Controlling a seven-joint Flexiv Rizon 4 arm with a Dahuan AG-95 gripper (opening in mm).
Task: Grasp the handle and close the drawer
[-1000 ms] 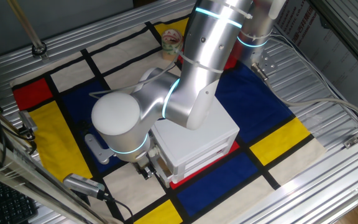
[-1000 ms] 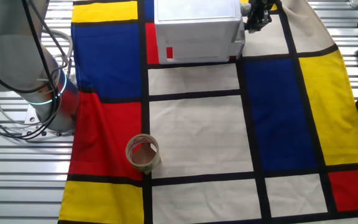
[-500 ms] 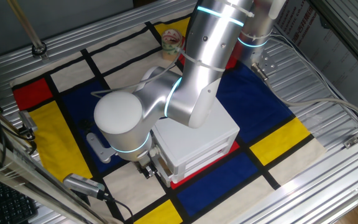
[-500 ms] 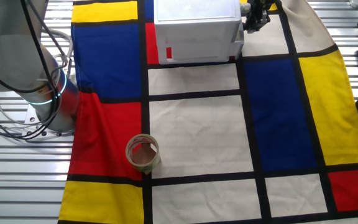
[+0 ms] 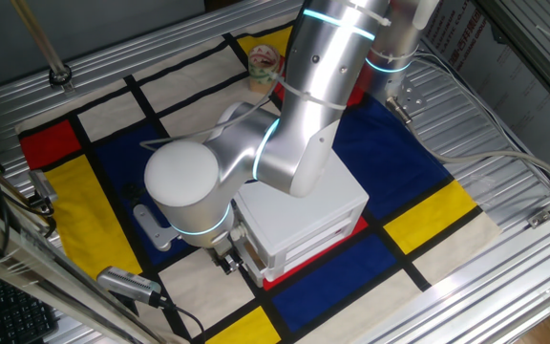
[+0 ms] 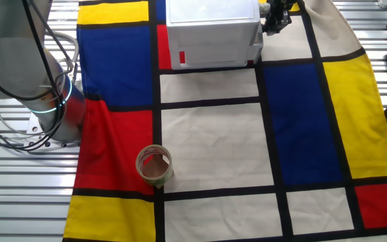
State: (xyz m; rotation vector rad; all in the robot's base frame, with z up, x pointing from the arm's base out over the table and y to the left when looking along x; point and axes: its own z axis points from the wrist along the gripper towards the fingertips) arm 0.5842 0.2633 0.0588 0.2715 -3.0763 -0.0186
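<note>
Tool at drawer front — handle hidden

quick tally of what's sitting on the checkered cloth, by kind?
White mini cabinet: 1
Paper cup: 1
Total: 2
The gripper is at the cabinet's drawer side; it is not counted.

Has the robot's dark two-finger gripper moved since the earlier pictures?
Barely: the dark two-finger gripper crept slightly toward the white plastic cube-like cabinet, then stopped.
</note>
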